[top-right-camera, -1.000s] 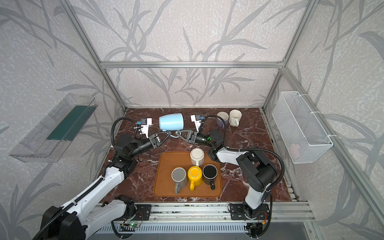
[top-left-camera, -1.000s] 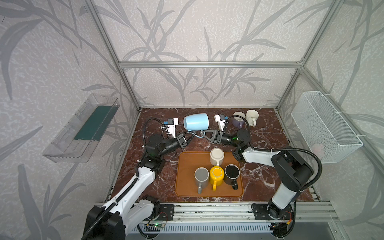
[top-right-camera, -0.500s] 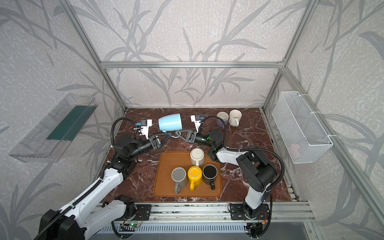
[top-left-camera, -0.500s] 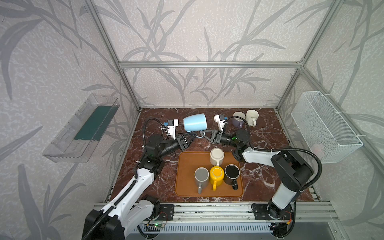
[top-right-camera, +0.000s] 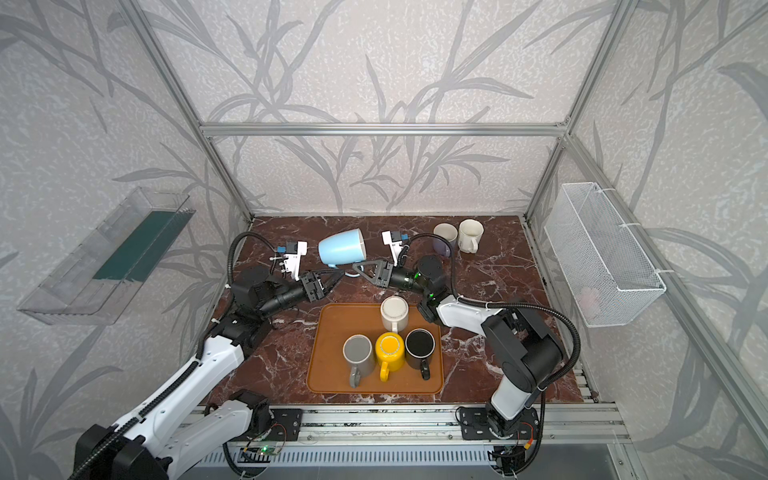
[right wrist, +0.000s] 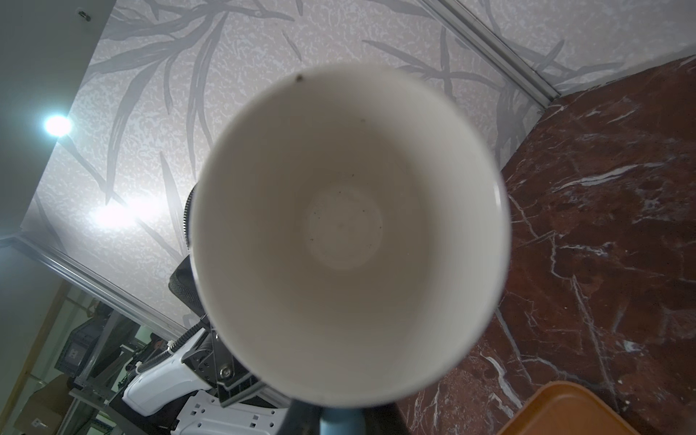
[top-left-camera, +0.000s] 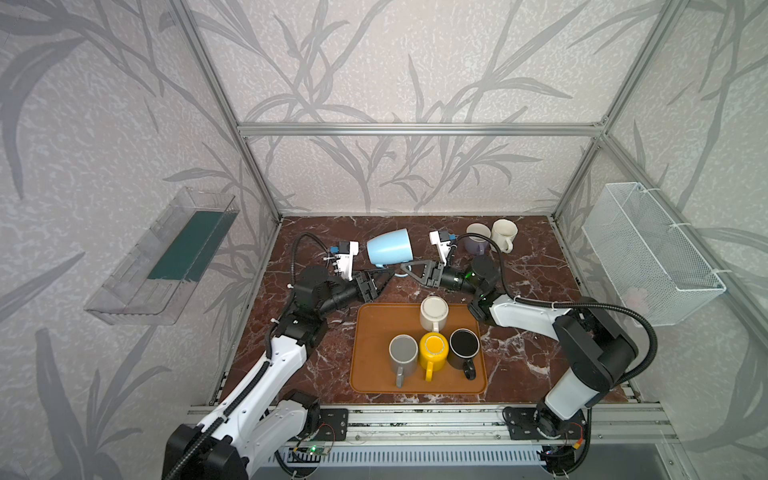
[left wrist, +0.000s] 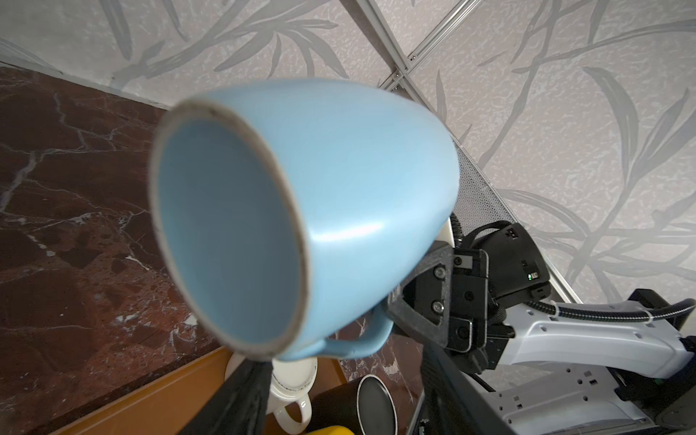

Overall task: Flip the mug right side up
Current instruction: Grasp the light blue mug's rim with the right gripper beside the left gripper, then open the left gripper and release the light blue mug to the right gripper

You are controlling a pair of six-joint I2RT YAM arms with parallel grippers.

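left gripper [top-left-camera: 387, 278] — jaws now parted, off blue mug [top-left-camera: 390, 248] | right gripper [top-left-camera: 404, 272] — still clamped on handle [left wrist: 350, 348]

**Mug Crowds Both Wrist Views**

In the left wrist view the blue mug [left wrist: 357, 180] hangs so close that its nearer end blurs, and its body covers the fingertips of the right tool [left wrist: 399, 305] where the handle meets them. The left tool [top-left-camera: 386, 280] shows there only as dark fingers [left wrist: 244, 399] cut off by the frame edge. In the right wrist view the mug's handle and the tray [right wrist: 572, 410] both run off the edge. Something pale in the wire basket [top-left-camera: 623, 232] on the right wall is too faint to name.
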